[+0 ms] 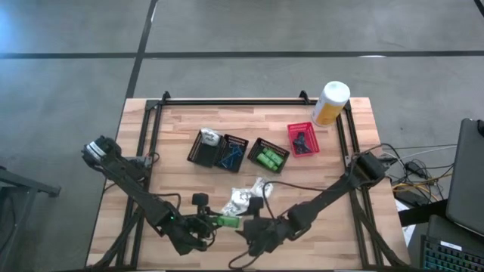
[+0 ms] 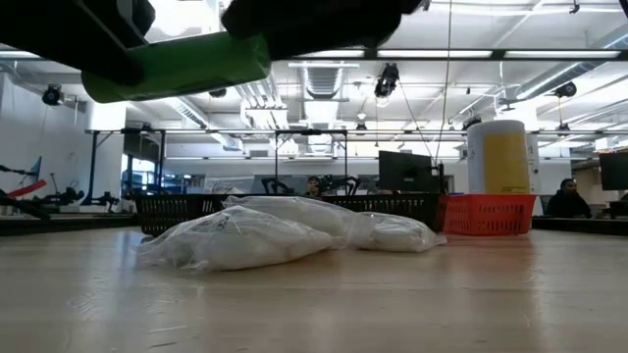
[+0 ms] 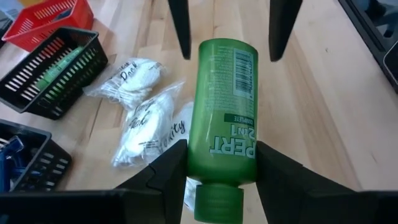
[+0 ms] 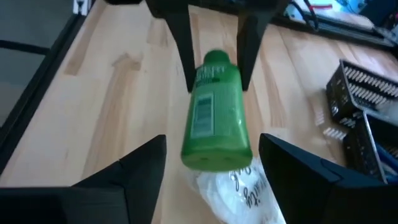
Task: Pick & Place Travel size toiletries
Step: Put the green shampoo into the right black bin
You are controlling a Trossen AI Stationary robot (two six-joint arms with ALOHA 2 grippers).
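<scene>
The green bottle (image 3: pixel 225 112) hangs above the bench (image 1: pixel 189 234) near its front edge, about midway along, pinched at its cap end between the left gripper (image 3: pixel 217 165) fingers, which are part-closed on its sides. The right gripper (image 4: pixel 208 155) faces it from the other end, jaws spread wider than the bottle and touching nothing. Just beyond, the white wrapped lumps (image 1: pixel 242 198) lie on the wood, with the black baskets (image 1: pixel 218 149) and red basket (image 1: pixel 302 140) farther back. A likely risk is that the smooth, round bottle slips or swivels in that grip, or that the two grippers collide. The low view alone shows the bottle clear of the wood; the left wrist view shows the grip.
</scene>
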